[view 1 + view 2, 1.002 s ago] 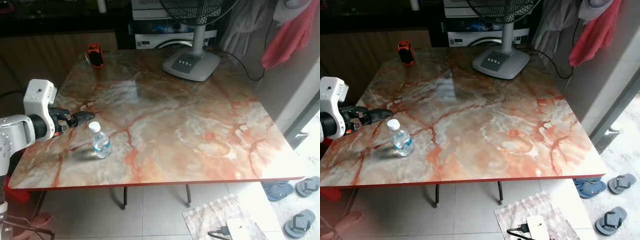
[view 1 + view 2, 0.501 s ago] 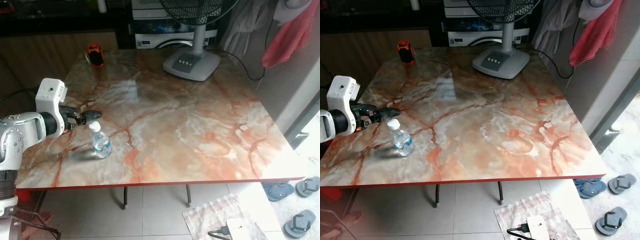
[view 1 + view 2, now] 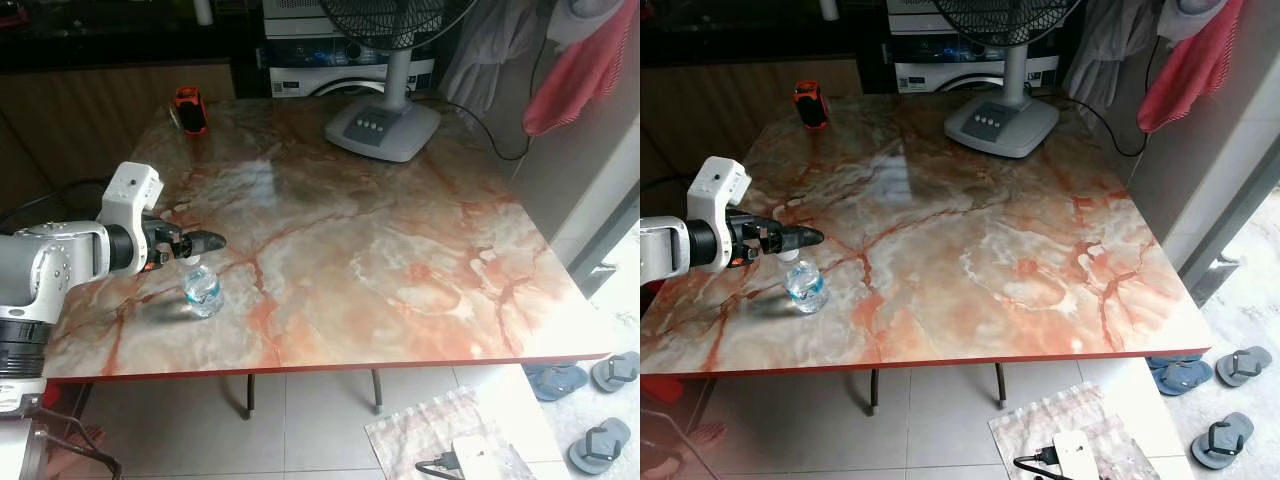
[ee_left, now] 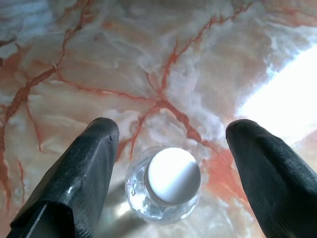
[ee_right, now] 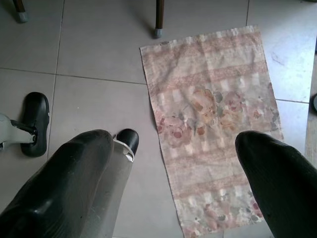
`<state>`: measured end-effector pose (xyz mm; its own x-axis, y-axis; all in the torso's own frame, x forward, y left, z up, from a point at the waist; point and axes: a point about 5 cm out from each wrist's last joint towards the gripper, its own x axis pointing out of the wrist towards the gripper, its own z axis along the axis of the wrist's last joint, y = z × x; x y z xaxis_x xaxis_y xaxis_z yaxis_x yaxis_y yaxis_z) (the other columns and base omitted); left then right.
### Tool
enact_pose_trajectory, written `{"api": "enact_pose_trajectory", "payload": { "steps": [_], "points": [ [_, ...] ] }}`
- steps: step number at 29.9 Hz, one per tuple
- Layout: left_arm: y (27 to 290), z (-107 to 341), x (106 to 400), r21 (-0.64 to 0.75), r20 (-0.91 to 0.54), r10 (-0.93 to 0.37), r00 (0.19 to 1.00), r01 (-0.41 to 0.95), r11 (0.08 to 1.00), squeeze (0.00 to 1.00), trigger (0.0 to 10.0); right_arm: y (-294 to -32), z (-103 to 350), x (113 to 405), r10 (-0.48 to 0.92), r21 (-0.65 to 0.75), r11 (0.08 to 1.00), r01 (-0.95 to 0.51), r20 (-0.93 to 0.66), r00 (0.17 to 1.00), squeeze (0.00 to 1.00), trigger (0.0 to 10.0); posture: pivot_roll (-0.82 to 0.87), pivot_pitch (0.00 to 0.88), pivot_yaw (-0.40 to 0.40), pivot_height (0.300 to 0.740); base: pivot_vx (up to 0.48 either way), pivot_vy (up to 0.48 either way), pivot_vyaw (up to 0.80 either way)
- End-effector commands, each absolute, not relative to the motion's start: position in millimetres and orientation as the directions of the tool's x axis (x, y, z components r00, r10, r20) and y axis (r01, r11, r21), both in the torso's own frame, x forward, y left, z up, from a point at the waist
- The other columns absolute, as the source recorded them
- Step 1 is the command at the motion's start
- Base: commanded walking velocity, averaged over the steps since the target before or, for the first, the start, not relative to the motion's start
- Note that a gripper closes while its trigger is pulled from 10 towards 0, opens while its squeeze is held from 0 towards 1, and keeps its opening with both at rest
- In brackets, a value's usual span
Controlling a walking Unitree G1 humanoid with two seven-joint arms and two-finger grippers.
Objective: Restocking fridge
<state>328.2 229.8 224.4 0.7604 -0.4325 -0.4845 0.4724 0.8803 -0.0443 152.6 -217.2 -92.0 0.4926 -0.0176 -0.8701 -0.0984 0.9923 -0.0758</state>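
The bottle stands upright on the table, near the front-left corner. Its cap is partly hidden in the eye views behind the left gripper, which hangs just above it. From the left wrist view the white cap is clear, seen from above, between the two fingers but not touching either — the gripper is spread wide with room on both sides. The bottle's lower body is hard to make out there, only a ring of clear plastic around the cap.

The left arm is cut off at the picture's left edge. A fan stands at the far side of the table; its head is cut off by the top edge. An orange thing sits at the far-left corner; what it is I cannot tell.

The right gripper hangs over the floor with its fingers wide apart, a mat below it.

Most of the table is bare between the bottle and the fan, and to the right up to the edge. The bottle is near the front edge but not at it. Slippers lie on the floor at the right, one cut off by the picture edge.
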Motion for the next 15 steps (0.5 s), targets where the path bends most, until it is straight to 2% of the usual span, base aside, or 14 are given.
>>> {"api": "enact_pose_trajectory", "payload": {
  "steps": [1,15],
  "points": [
    [232.1,232.5,330.2,-0.001,-0.492,-0.426,0.759,0.489,0.872,0.00,10.0,-217.6,-92.4,151.7,-0.018,-0.077,0.992,-0.102,-0.874,0.486,0.00,10.0,0.01,0.017,0.022,0.740,0.000,0.000,0.00],
    [232.0,232.0,320.9,0.077,-0.594,-0.448,0.669,0.601,0.795,0.00,10.0,-217.8,-92.2,151.8,-0.015,-0.077,0.991,-0.107,-0.874,0.485,0.00,10.0,0.02,0.024,0.022,0.740,0.000,0.000,0.00]
  ]
}}
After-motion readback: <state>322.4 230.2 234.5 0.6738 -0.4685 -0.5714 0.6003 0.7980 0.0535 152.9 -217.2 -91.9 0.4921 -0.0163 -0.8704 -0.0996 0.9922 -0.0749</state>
